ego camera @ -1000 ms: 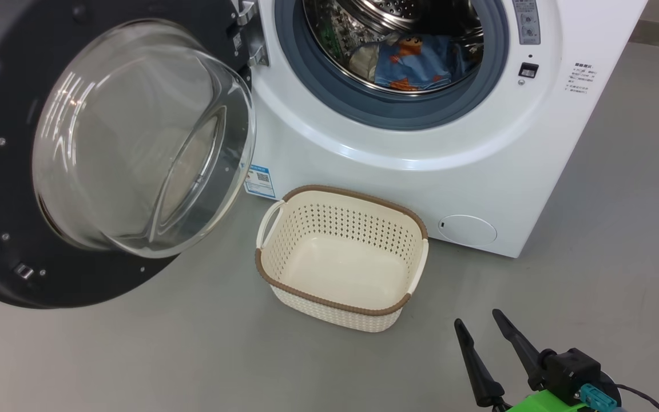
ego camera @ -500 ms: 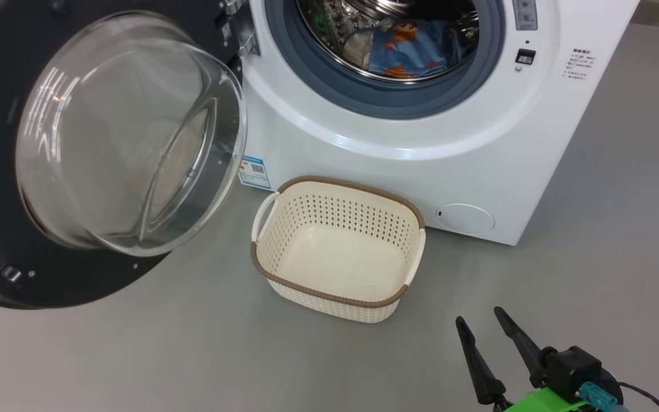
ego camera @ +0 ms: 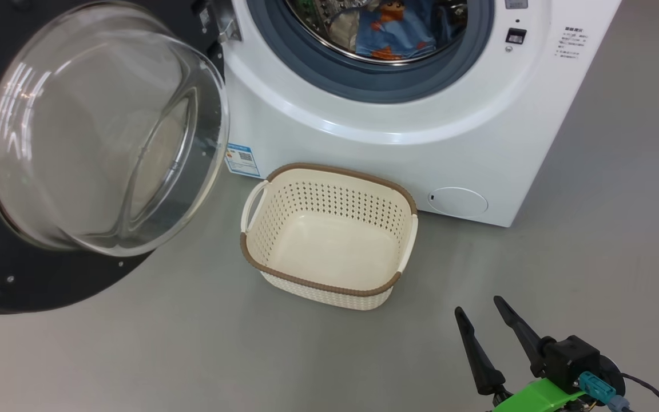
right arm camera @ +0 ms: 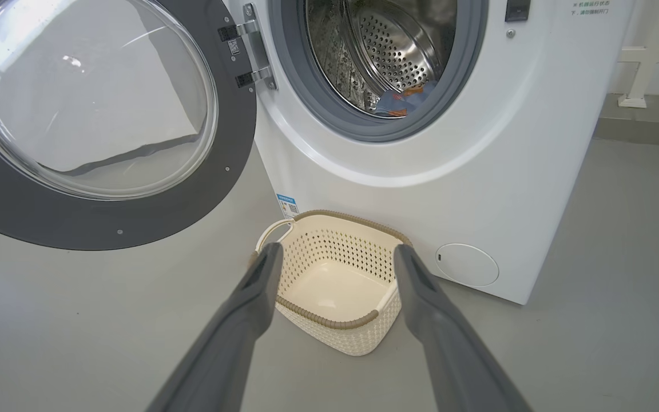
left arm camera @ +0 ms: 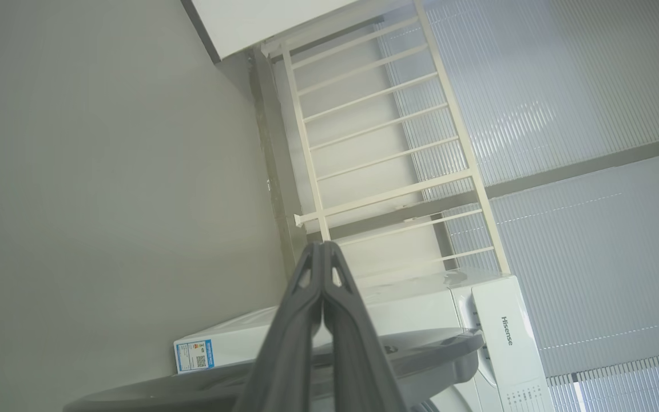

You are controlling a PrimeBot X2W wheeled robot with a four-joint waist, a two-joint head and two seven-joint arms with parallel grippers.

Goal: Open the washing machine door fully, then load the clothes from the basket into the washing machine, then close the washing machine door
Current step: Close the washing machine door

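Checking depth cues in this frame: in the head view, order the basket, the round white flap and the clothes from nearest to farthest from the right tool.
From the right tool:
1. basket: on the floor, just ahead and to its left.
2. round white flap: low on the washing machine front, beyond the basket.
3. clothes: up inside the drum, farthest.

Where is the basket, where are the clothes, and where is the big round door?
basket [ego camera: 329, 252], head view, on its bare inside bottom.
clothes [ego camera: 395, 28], head view, on the blue printed piece.
washing machine door [ego camera: 95, 131], head view, on its bulging glass window.
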